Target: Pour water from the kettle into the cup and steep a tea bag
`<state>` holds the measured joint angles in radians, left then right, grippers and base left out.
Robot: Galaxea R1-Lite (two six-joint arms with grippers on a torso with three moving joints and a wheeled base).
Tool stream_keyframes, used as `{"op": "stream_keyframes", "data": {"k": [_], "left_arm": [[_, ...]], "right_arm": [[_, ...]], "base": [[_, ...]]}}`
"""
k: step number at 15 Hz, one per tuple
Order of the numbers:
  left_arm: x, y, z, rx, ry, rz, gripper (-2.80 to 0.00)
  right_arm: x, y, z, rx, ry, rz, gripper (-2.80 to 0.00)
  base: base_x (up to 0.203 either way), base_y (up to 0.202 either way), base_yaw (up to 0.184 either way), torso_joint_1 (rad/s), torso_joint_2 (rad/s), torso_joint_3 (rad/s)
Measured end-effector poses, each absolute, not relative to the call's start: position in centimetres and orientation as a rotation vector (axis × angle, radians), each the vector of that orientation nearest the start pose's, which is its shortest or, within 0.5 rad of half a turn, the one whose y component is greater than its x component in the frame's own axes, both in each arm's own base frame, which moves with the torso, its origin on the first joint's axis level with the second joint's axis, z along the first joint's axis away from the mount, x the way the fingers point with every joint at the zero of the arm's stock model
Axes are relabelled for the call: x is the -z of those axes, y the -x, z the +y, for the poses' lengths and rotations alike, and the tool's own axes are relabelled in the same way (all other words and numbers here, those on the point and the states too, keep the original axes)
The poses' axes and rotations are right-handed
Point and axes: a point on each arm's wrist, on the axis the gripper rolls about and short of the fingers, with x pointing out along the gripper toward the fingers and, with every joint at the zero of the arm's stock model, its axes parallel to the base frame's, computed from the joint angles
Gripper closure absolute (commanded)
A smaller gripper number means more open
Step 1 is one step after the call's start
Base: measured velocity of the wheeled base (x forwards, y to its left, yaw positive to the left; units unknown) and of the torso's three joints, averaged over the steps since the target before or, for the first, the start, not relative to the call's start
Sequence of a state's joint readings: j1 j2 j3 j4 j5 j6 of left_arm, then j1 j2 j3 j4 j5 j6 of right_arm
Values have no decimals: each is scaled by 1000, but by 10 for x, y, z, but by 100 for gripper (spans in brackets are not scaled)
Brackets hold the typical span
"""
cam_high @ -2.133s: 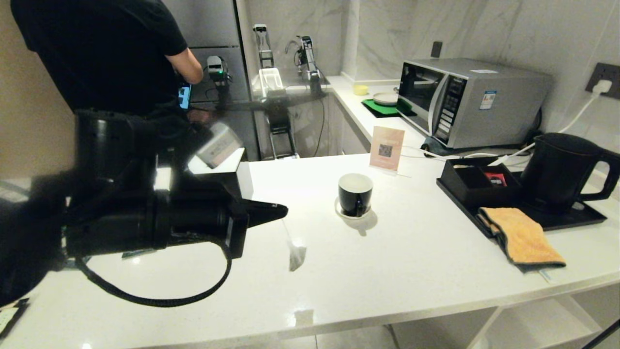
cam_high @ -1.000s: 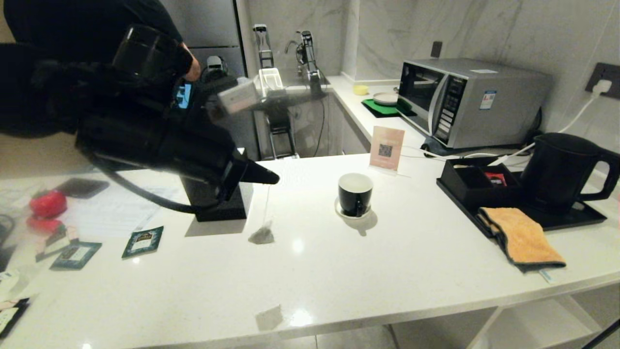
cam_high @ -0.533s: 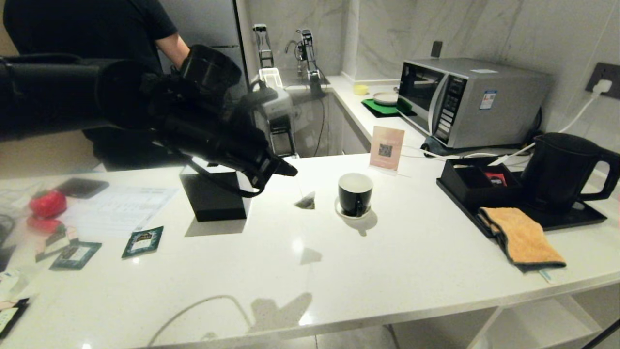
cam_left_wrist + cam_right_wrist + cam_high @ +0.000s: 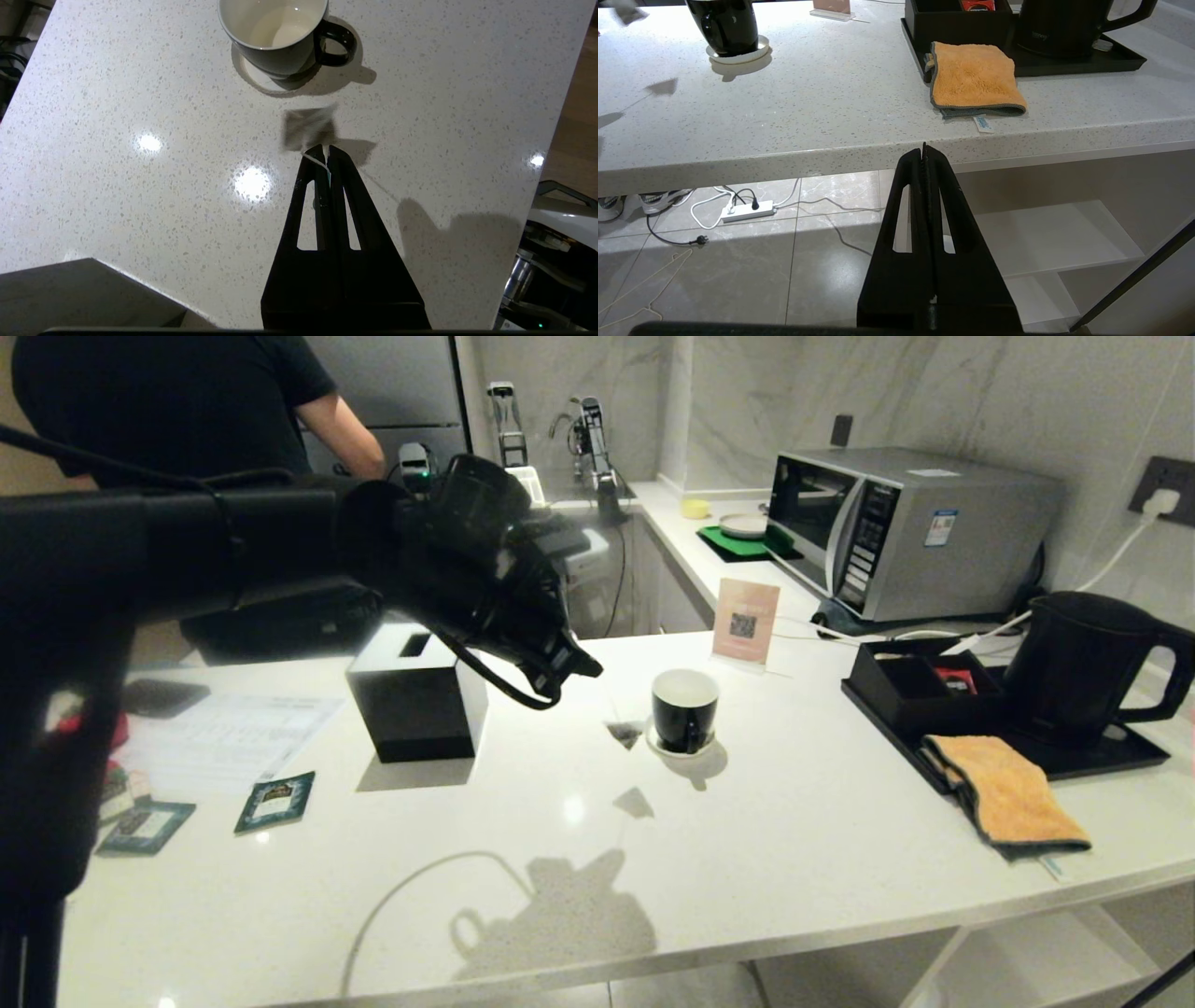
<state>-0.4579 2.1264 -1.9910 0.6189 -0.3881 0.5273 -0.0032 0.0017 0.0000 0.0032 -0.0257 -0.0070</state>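
- The tea bag (image 4: 624,735) is seen only as a blurred dark shape in the head view, hung in the air just left of the cup (image 4: 684,709); its shadow is cast on the counter (image 4: 794,859) below it.
- In the left wrist view the tea bag (image 4: 309,129) is smeared, and its thin string is made out only as a pale sliver between the fingertips.
- The left gripper (image 4: 590,667) is held above the counter, left of the cup; its jaws are pressed together, with the string of the tea bag pinched at the tips.
- Much of the left side of the head view is covered by the black left arm, so the papers and green sachets (image 4: 274,800) there are partly hidden.
- The right gripper (image 4: 924,150) is kept below the counter's front edge, with its jaws fully closed and nothing held between them; it is not seen in the head view.
- The person (image 4: 177,401) behind the counter is cut off at the upper edge; only a black shirt and one arm are shown.
- The cup is stood on a small white saucer (image 4: 655,743); its white inside is seen in the left wrist view, and whether any water is in it cannot be told.
- The kettle (image 4: 1083,663) is stood on a black tray (image 4: 1111,761) at the right, with its handle cut by the picture's edge.
- A low black box (image 4: 920,691) is set on the same tray, and something red is seen in one compartment.
- An orange cloth (image 4: 1004,793) is laid over the tray's front edge.
- A black cube with a slot in its top (image 4: 415,700) is stood left of the cup; what is inside cannot be seen.
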Motion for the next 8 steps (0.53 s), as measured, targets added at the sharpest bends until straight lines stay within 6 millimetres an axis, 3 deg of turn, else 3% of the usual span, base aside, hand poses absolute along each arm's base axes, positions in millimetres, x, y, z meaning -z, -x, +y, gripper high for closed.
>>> {"op": "stream_keyframes", "data": {"k": [8], "left_arm": [[-239,-384,-215,978,-486,357,0]], "right_arm": [[-75,23,-1,29,7,5,0]], "base": [[0,0,0,0,0,0]]}}
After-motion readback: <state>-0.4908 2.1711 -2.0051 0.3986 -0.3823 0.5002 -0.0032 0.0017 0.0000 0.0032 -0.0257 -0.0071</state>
